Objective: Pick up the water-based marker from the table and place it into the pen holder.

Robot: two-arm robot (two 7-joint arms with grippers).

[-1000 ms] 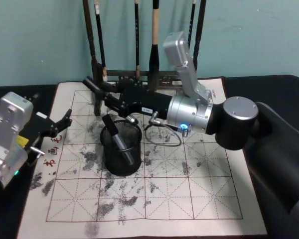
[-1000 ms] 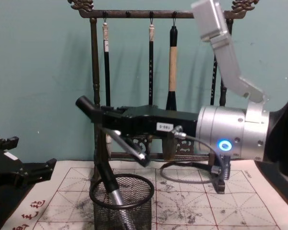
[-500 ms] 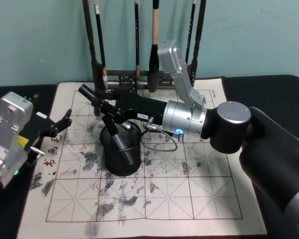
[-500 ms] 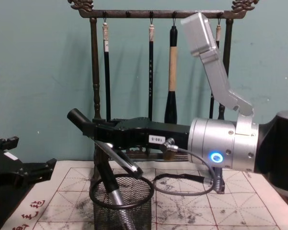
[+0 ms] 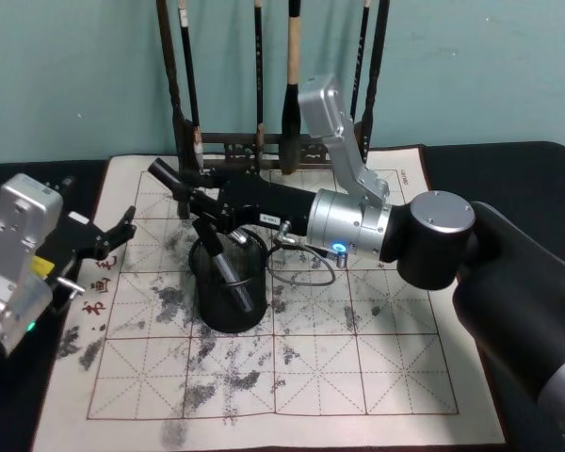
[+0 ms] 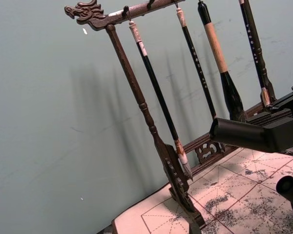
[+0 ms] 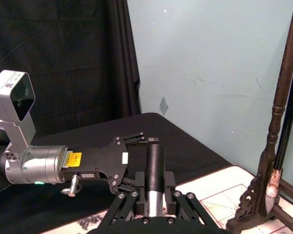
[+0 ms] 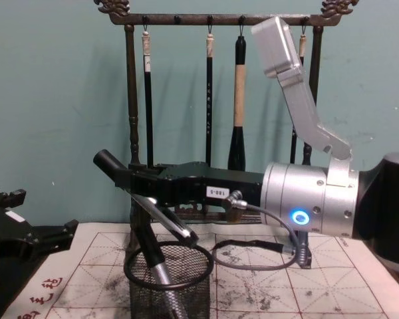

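**Right arm shifted left and lower over the last second, near static in the last half**

Compared with a second ago, our right gripper (image 5: 210, 215) sits further toward our left and lower, directly above the pen holder (image 5: 229, 282); versus half a second ago, barely any change. Another marker is already inside the mesh cup, leaning, cap end sticking up above the rim right under our right gripper. In the chest view the held marker's silver body angles down toward the rim and its black cap points up and away; the jaws are closed on it.

Pen holder (image 8: 168, 282) stands on the calligraphy mat (image 5: 377, 377), below and just in front of the tool; brush rack (image 8: 130, 119) with hanging brushes is behind the tool.

Left gripper (image 5: 113, 235) is parked well off to the side at the mat's left edge, fingers apart, holding nothing.
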